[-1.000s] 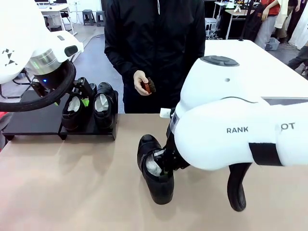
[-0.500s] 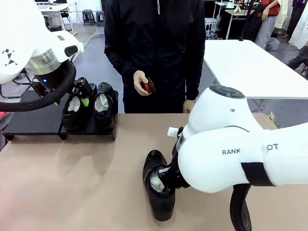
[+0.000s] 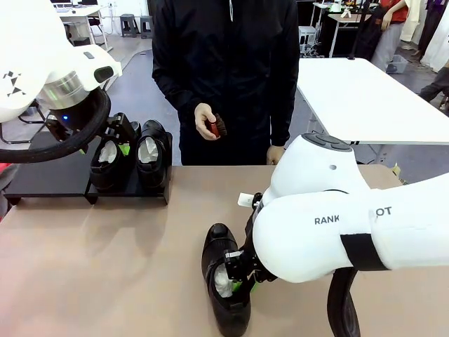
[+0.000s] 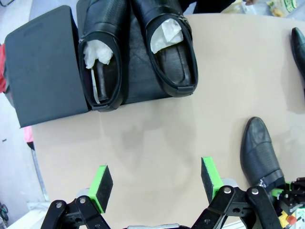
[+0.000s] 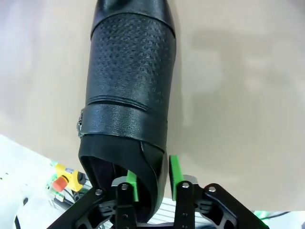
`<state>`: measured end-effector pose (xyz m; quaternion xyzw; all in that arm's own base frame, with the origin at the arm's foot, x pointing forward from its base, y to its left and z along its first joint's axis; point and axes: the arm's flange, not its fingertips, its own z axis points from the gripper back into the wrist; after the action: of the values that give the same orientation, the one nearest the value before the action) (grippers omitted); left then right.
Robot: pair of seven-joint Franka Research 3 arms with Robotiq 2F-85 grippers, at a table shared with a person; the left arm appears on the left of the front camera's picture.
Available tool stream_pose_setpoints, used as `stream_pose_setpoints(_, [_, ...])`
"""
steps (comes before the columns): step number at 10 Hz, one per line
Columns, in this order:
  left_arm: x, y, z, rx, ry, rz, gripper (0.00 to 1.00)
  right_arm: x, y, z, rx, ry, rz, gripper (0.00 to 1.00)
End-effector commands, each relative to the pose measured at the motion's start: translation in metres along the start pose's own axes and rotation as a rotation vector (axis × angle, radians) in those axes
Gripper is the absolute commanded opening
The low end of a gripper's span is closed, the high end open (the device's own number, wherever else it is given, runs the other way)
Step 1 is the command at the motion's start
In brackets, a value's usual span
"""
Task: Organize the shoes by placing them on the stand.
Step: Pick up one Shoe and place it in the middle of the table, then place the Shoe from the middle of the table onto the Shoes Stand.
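Two glossy black shoes (image 3: 109, 163) (image 3: 152, 158), stuffed with white paper, stand side by side on the right section of the low black stand (image 3: 42, 175). My left gripper (image 3: 119, 137) hovers open just in front of them; in the left wrist view its fingers (image 4: 155, 179) frame bare table below the stand (image 4: 43, 71). A third shoe (image 3: 224, 281) lies on the table near the front edge. My right gripper (image 5: 152, 183) straddles that shoe's (image 5: 131, 81) side wall near the heel, pads slightly parted. Another shoe tip (image 4: 299, 47) shows at the edge.
A person in a black jacket stands at the far side, holding a small reddish-brown brush (image 3: 217, 126) in one hand; the other hand (image 3: 275, 154) rests by the table edge. The stand's left section is bare. The big white right arm (image 3: 351, 225) covers the table's right half.
My right arm has brought the shoe nearer the front edge and set it lower on the table. Its jaws have loosened from the shoe wall. The left arm has stayed still.
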<state>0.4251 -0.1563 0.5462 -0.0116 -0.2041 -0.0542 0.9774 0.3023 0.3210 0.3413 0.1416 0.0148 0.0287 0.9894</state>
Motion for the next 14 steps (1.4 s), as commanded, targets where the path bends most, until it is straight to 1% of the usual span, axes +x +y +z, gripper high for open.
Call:
stream_pose_setpoints(1, [0.0, 0.002, 0.001, 0.007, -0.015, -0.001, 0.96, -0.003, 0.0, 0.007, 0.052, 0.022, 0.019, 0.8])
stream_pose_setpoints(2, [0.0, 0.002, 0.001, 0.007, -0.015, -0.001, 0.96, -0.003, -0.002, 0.017, 0.061, 0.0, 0.012, 0.97])
stream_pose_setpoints(3, [0.0, 0.002, 0.001, 0.007, -0.015, -0.001, 0.96, -0.004, -0.005, 0.028, 0.059, -0.003, 0.005, 1.0])
stream_pose_setpoints(5, [0.0, 0.002, 0.001, 0.007, -0.015, -0.001, 0.96, -0.01, -0.011, 0.05, 0.038, 0.024, 0.026, 1.0])
stream_pose_setpoints(6, [0.0, 0.002, 0.001, 0.007, -0.015, -0.001, 0.96, -0.01, -0.013, 0.06, -0.028, 0.047, 0.075, 1.0])
stream_pose_setpoints(7, [0.0, 0.002, 0.001, 0.007, -0.015, -0.001, 0.96, -0.005, -0.001, 0.036, 0.025, 0.0, 0.005, 1.0])
stream_pose_setpoints(14, [0.0, 0.002, 0.001, 0.007, -0.015, -0.001, 0.96, -0.005, -0.001, 0.036, 0.025, 0.0, 0.005, 1.0])
